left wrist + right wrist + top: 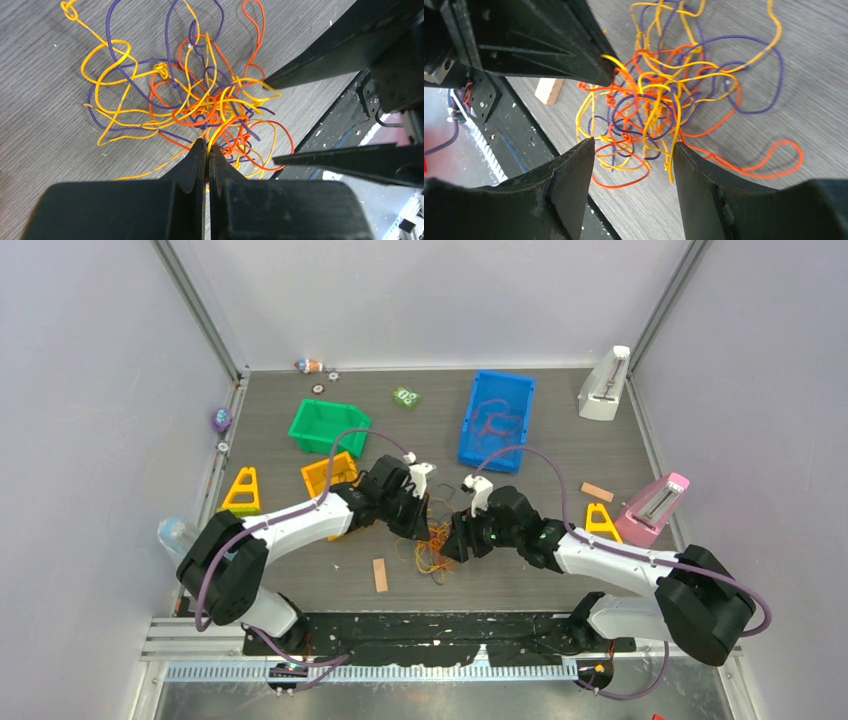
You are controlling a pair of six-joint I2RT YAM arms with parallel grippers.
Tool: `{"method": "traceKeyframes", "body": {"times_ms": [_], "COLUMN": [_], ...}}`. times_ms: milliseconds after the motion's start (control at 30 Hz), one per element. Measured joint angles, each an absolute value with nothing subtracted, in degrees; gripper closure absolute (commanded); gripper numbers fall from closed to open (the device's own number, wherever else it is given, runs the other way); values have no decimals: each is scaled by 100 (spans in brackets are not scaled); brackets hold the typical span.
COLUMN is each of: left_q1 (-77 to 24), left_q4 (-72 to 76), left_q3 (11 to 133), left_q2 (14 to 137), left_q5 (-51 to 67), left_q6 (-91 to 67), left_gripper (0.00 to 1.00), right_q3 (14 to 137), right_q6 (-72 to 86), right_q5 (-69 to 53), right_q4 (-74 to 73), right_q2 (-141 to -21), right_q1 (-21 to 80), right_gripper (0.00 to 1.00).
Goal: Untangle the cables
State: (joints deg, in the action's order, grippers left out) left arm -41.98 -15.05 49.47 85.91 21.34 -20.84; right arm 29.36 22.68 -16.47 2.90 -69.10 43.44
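left wrist view shows the cables (pixel 200 100) in a messy heap on the grey table (pixel 40 75), just past the tips of my left gripper (pixel 206 148), whose two fingers are pressed tight together with one yellow strand caught at the very tip. my right gripper (pixel 633 162) has its fingers wide apart, and the near edge of the heap lies between them. the heap points no one way, with orange, yellow and purple loops going out all round, though from above it looks a bit longer from near to far.
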Motion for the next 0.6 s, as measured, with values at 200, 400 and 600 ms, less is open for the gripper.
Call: {"method": "traceKeyframes", "body": {"times_ms": [200, 400, 600], "left_q1": [-4198, -4198, -4145], "left_q4": [-1457, -1455, -1470], "left_q3": [4941, 4871, 4692], "left_q2": [8318, 7922, 7599], "left_q5": [2298, 2307, 2119], "left_q6": [-2091, -2143, -2228], "left_gripper": [77, 68, 62], "right_q3": [2910, 3011, 3022], "right_q6": [2427, 2484, 2578], "right_q5": [-1426, -945, -412], "right_q4": [561, 613, 425], "right_q2": [-6930, -7437, -7391], "right_q1": [4829, 5013, 5026], "right_gripper": [27, 38, 47]}}
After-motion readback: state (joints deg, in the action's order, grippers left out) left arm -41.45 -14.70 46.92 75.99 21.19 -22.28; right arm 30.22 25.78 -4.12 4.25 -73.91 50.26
